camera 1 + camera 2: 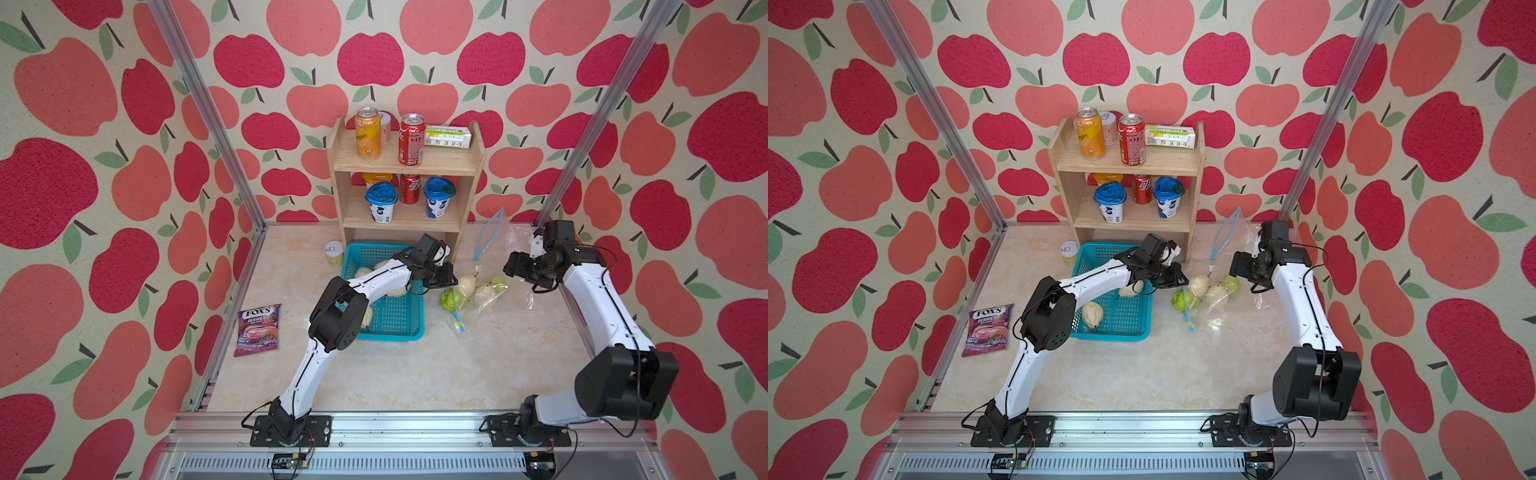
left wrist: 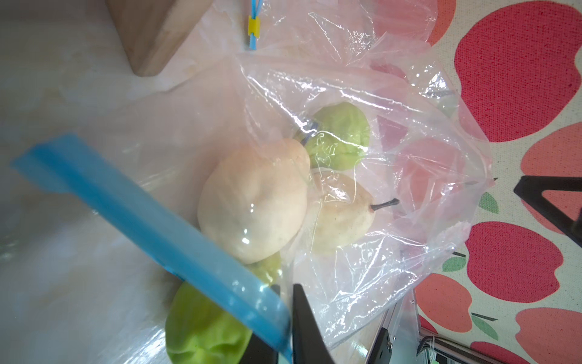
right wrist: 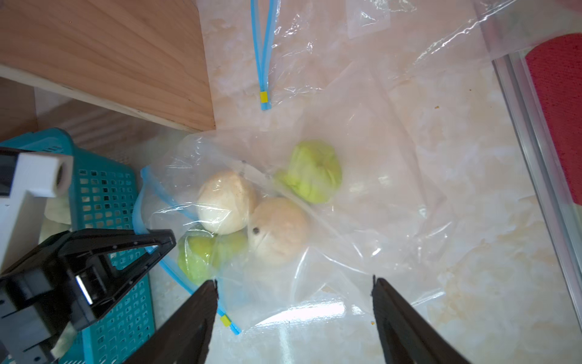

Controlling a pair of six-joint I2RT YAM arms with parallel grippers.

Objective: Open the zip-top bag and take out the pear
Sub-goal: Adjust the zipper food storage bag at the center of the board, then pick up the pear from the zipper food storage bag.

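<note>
My left end effector (image 2: 285, 290) reaches forward low, pinched nearly shut; right end effector (image 3: 295, 280) hovers, jaws wide apart.

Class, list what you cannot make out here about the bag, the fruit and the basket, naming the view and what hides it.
Basket contents, in a top view: the left arm covers most.
Left gripper, left wrist view: fingers cut off by the bottom edge.
Green fruit, left wrist view: partly behind the blue zip strip.
Bag mouth, right wrist view: clear film and glare blur it.
</note>
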